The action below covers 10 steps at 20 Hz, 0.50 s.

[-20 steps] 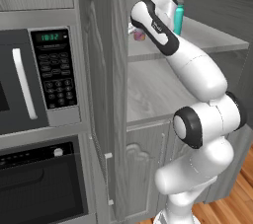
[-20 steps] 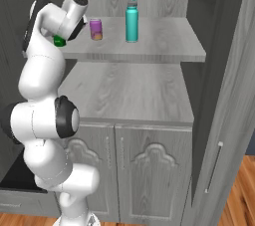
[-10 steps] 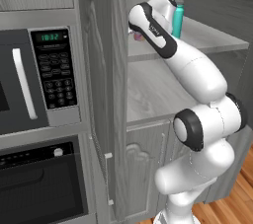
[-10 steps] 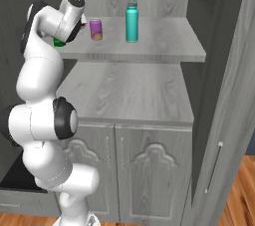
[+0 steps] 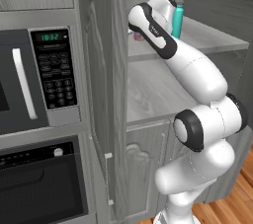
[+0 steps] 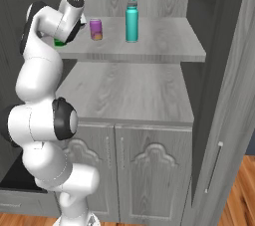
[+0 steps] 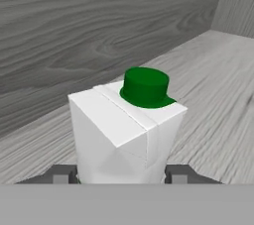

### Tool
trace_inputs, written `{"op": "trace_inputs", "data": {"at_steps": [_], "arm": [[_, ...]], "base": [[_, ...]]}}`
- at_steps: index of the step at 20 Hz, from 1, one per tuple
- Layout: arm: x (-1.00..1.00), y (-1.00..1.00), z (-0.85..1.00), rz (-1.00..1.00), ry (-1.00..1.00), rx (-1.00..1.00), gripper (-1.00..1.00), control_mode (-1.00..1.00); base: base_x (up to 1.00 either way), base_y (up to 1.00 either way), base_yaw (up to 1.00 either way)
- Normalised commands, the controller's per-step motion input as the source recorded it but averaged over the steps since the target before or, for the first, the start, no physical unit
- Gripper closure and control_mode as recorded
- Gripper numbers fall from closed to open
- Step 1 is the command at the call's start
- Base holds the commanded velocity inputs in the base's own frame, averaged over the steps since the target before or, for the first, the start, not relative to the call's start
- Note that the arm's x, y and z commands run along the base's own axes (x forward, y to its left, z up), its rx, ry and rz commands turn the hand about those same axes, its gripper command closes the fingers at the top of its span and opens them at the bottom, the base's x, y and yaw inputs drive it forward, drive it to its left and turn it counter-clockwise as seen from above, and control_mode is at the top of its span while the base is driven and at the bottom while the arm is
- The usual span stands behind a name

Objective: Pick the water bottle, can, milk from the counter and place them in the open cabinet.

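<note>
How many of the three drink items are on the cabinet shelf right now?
3. The water bottle stands mid-shelf, the can to its left, and the milk at the shelf's left end, between the gripper fingers, mostly hidden behind the arm in the base views.

Milk (image 7: 128, 130): bottom cut off by hand view's lower edge, so can't tell if it rests on shelf; in right base view just a green sliver (image 6: 60, 43) past the arm. Gripper (image 7: 120, 174): fingertips barely poke up either side of carton; contact w/ its sides can't be judged. Can (image 5: 139, 35): in left base view mostly hidden behind arm. Water bottle (image 5: 177, 17): left side partly covered by wrist there. Microwave (image 5: 34, 70) cut off at left edge.
</note>
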Motion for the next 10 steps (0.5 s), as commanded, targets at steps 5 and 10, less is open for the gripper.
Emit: {"op": "trace_inputs", "data": {"at_steps": [5,10], "arm": [[0.00,0.00,0.00,0.00,0.00,0.00,-1.00,-1.00],[-0.07,0.00,0.00,0.00,0.00,0.00,-1.00,-1.00]], "base": [[0.00,0.00,0.00],[0.00,0.00,0.00]]}}
